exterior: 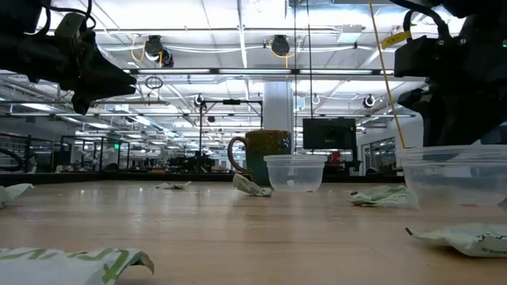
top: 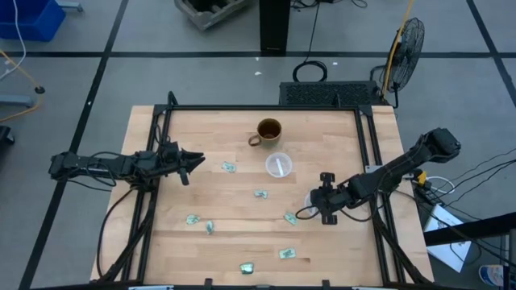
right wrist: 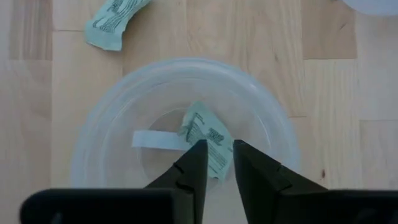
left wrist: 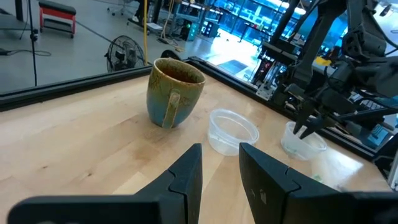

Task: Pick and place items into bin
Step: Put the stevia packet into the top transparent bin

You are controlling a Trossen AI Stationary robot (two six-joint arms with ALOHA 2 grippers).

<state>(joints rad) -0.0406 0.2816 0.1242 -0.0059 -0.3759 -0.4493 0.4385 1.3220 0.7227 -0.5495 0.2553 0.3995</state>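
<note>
Industrial lab hall: ceiling strip lights (exterior: 238, 71), grey floor, standing fan (top: 405, 44), cables.

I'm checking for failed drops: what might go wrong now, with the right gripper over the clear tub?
The right gripper hangs slightly parted directly above the green-and-white packet lying in the clear tub; the packet might cling to a finger and lift back out. The light tub could also be nudged as the gripper withdraws. The left gripper waits open near the mug.

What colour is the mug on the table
The mug is mottled olive-brown, shading to blue-green down its side and handle; the left wrist view shows it best.
</note>
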